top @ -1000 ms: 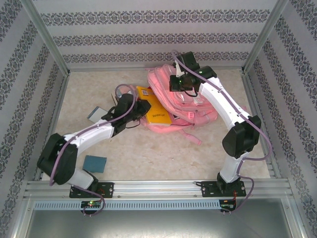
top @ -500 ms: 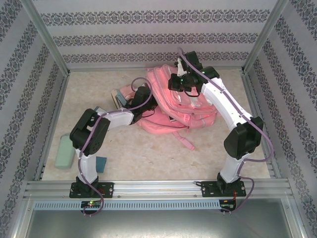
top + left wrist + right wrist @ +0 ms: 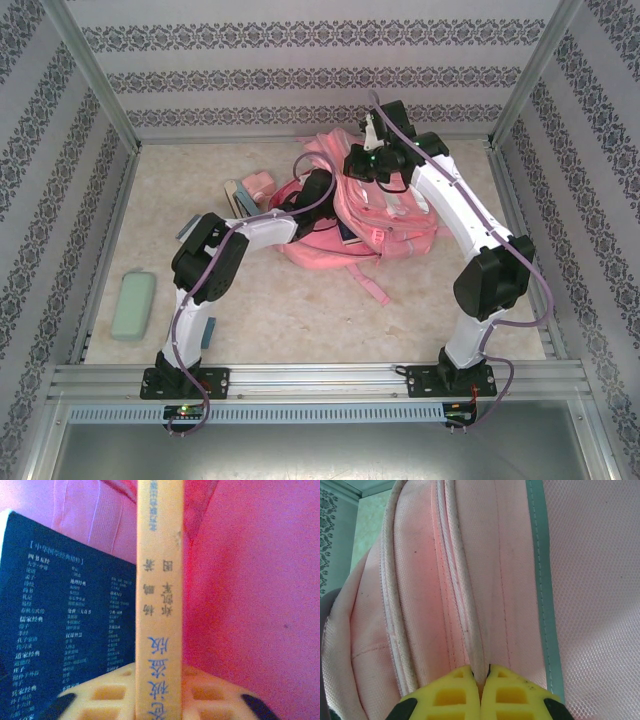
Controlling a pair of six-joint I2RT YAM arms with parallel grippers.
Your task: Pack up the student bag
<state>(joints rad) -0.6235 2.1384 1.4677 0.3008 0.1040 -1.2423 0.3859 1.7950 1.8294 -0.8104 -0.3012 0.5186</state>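
- Where the left arm's base is bolted down, a flat blue square pad lies just beside it, with a mint-green oblong case further left on the beige tabletop.
- Mid-table: the left gripper is clamped on a yellow book's spine, printed with blue Chinese characters too blurred to read.
- Just left of it, a dark-covered book shows columns of small white Chinese print, with pink fabric behind.
- The big pink fabric backpack lies at back centre. The right gripper is pinched tight on its white piped seam, near a pale grey-green stripe.
- Farther back, left of the backpack, sits a small pink box.
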